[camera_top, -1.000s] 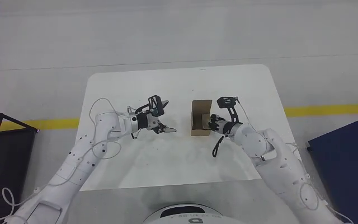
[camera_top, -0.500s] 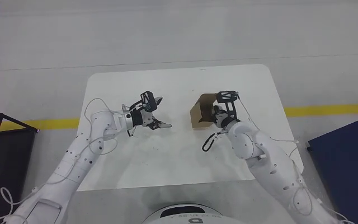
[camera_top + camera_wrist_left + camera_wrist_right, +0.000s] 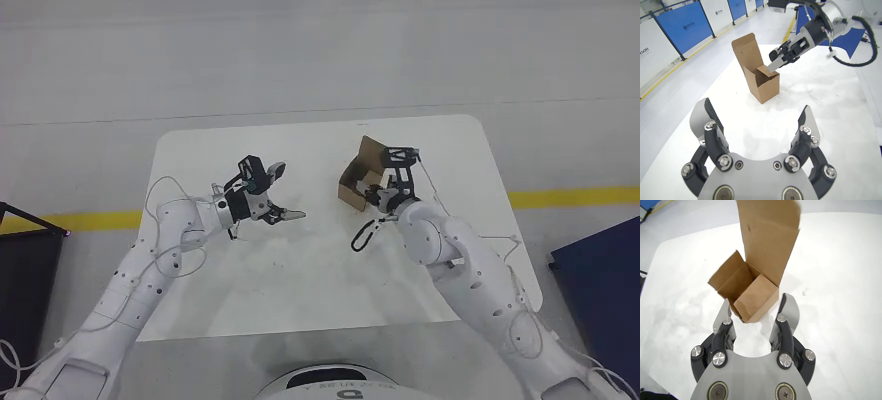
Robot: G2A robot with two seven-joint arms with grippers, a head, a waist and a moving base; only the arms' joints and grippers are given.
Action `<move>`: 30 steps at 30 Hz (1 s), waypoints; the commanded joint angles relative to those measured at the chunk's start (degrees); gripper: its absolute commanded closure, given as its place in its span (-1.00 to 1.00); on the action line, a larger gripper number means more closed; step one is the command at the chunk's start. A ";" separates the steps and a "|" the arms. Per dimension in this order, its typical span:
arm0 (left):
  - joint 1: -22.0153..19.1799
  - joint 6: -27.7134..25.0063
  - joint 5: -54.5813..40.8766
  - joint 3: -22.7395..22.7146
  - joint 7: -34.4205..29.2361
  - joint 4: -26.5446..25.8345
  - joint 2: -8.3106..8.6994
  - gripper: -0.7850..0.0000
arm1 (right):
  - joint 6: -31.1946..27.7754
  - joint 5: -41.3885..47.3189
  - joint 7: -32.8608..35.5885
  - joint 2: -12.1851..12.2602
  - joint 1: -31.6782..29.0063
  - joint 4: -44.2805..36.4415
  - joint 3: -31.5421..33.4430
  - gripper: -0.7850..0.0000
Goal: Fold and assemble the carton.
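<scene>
The left hand hovers over the white table, fingers spread wide and empty. Right of it stands the open-topped cardboard carton, lid flap up. The right hand, fingers parted, straddles one of the carton's corners.

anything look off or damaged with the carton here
The carton looks ragged and crumpled at the rim corner where the right gripper meets it. Its flaps are uneven too: one folded in, one splayed outward, the lid standing upright. Nothing spilled.

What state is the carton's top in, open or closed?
Open: the carton has its lid flap standing up, and both wrist views look into its uncovered inside.
</scene>
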 commanded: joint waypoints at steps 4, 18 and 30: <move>0.51 0.77 -1.89 -0.13 -0.11 0.82 -0.12 -1.00 | -6.67 10.56 -7.35 0.14 -4.31 -1.67 6.13 -0.70; -17.89 -2.43 6.44 10.84 4.85 17.09 -5.00 -1.00 | -21.21 24.29 -12.91 0.63 -13.39 -1.75 15.10 -0.64; -17.96 1.61 -6.65 9.33 -1.90 18.94 -6.27 -1.00 | -21.60 23.97 -13.48 0.78 -14.83 -2.79 16.40 -1.00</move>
